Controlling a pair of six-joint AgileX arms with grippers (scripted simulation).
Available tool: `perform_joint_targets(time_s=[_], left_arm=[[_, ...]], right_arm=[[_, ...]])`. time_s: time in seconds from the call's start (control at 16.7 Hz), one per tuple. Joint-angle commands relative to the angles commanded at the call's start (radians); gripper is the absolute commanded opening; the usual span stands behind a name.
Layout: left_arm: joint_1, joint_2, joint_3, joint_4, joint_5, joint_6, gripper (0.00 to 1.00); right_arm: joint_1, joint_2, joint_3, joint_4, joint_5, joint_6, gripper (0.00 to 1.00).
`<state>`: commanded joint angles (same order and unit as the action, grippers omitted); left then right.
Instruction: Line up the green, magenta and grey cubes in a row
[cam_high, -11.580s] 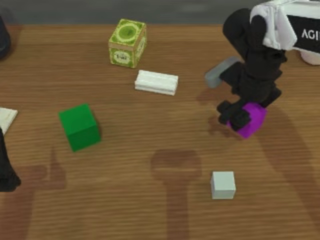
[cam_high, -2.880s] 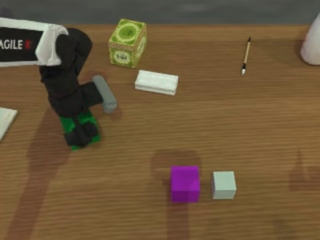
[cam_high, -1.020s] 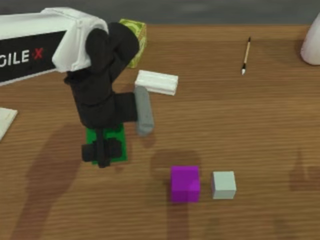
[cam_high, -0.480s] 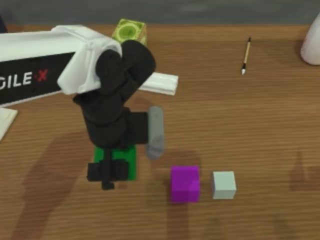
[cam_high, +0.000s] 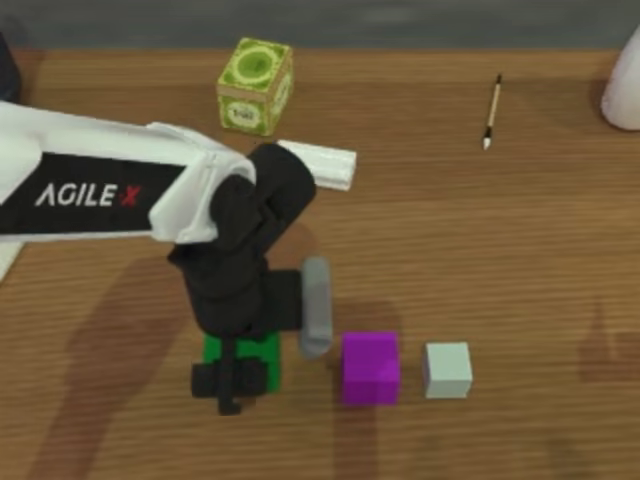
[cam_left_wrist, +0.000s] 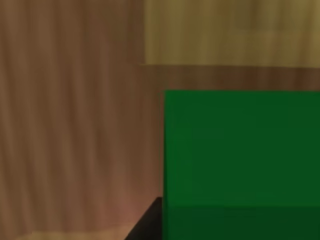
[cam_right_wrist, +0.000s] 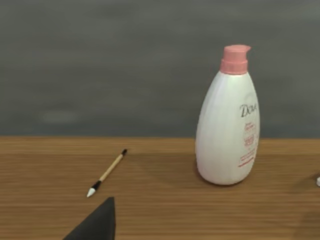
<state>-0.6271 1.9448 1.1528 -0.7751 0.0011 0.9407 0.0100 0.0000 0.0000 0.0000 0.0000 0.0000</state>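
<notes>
My left gripper is pinching the green cube and holds it low over the near part of the surface, just left of the magenta cube. The grey cube sits just right of the magenta one, so two of the three are already in line. My right arm is parked off the right edge; its gripper state cannot be told.

Risk: the gap to the magenta cube is narrow. If I lower off-line or twisted, the green cube or my finger could nudge the magenta cube into the grey one and break the row. Releasing before the cube rests flat could tip it.

Change noted: half a second ago the green cube was farther back and left; it has since been carried forward, level with the other two.
</notes>
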Motion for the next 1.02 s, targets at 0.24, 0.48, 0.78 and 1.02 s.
perform_joint_targets(time_s=[0.24, 0.48, 0.78, 1.02], left_arm=[[0.0, 0.001, -0.001, 0.002, 0.0, 0.0, 0.0], [0.0, 0.001, -0.001, 0.002, 0.0, 0.0, 0.3], [0.0, 0.001, -0.001, 0.002, 0.0, 0.0, 0.68], [0.0, 0.001, -0.001, 0.002, 0.0, 0.0, 0.98]], right_arm=[[0.0, 0.0, 0.0, 0.0, 0.0, 0.0, 1.0], [0.0, 0.0, 0.0, 0.0, 0.0, 0.0, 1.0], [0.0, 0.0, 0.0, 0.0, 0.0, 0.0, 1.0], [0.0, 0.0, 0.0, 0.0, 0.0, 0.0, 1.0]])
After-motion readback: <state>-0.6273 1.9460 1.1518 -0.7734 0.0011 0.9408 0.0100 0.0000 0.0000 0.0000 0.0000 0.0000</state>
